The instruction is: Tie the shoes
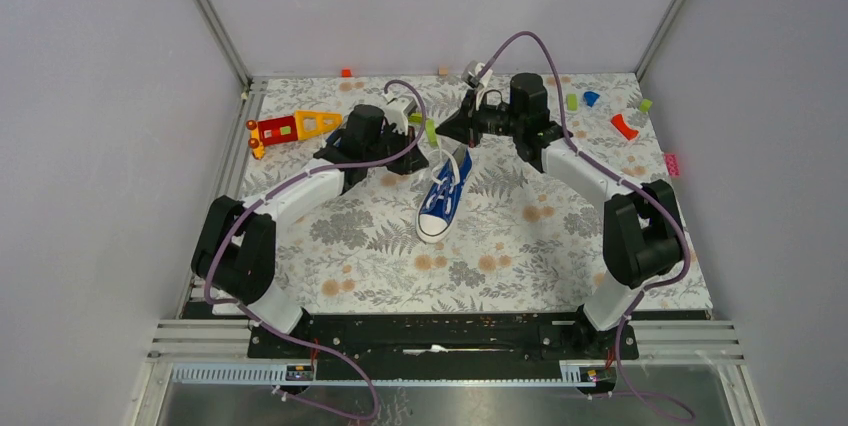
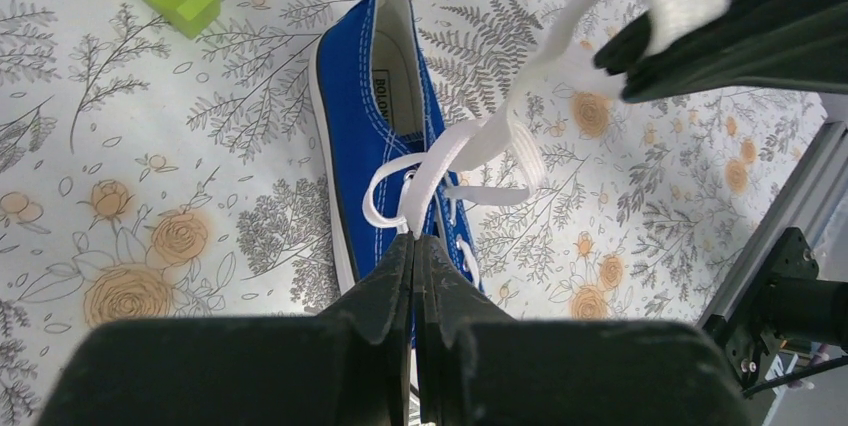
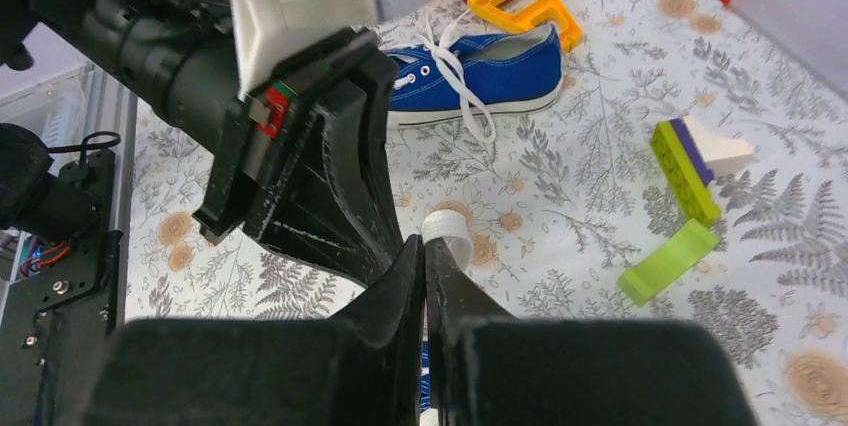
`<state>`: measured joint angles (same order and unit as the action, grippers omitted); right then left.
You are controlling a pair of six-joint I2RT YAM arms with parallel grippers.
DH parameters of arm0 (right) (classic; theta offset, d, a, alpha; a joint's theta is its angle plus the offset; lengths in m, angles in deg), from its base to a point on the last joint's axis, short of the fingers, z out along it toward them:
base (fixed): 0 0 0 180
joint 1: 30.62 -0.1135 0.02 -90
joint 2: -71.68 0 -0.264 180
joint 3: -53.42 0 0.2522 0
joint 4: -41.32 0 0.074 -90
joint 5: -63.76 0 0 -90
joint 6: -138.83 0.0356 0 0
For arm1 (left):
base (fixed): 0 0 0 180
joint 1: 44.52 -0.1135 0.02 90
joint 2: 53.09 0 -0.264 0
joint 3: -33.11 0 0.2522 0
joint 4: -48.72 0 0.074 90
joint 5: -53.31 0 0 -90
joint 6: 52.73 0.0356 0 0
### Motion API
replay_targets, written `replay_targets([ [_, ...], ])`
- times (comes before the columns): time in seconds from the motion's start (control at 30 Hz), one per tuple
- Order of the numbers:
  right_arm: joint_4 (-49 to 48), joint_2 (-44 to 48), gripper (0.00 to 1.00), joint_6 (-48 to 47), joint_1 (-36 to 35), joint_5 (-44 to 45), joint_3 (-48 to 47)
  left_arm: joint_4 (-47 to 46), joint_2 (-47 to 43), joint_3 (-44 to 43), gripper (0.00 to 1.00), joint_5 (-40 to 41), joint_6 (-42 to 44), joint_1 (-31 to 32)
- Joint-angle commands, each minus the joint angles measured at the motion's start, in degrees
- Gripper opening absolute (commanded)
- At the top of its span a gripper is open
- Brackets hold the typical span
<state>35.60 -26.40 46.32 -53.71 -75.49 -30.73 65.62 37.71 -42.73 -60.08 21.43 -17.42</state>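
Pinched shut nearest the lens, my left gripper (image 2: 415, 243) and right gripper (image 3: 425, 246) each hold white lace (image 2: 470, 141), lifted above the blue shoe (image 1: 442, 196) lying mid-table between my arms.

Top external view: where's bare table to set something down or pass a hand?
Free: floral tablecloth strip from the near edge to the toe of the blue canvas sneaker; also between sneaker and right arm. Crowded: far middle, where left pincer and right pincer grip the white laces; small coloured blocks, far-right corner.
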Motion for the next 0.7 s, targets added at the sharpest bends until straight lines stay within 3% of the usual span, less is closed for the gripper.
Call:
replay_targets([
  [0.0, 4.31, 2.97, 0.00, -4.31, -0.46, -2.29, -5.89, -2.93, 1.20, -3.91, 0.02, -3.97, 0.68, -0.29],
  [0.4, 5.66, 4.34, 0.00, -3.75, -0.01, 1.64, -7.34, -2.08, 0.95, -4.14, 0.02, -4.03, 0.04, -0.37],
  [0.67, 3.84, -1.71, 0.02, 8.26, 1.50, 6.48, -8.69, -2.24, 1.37, -3.85, 0.03, -5.30, 0.28, -0.37],
])
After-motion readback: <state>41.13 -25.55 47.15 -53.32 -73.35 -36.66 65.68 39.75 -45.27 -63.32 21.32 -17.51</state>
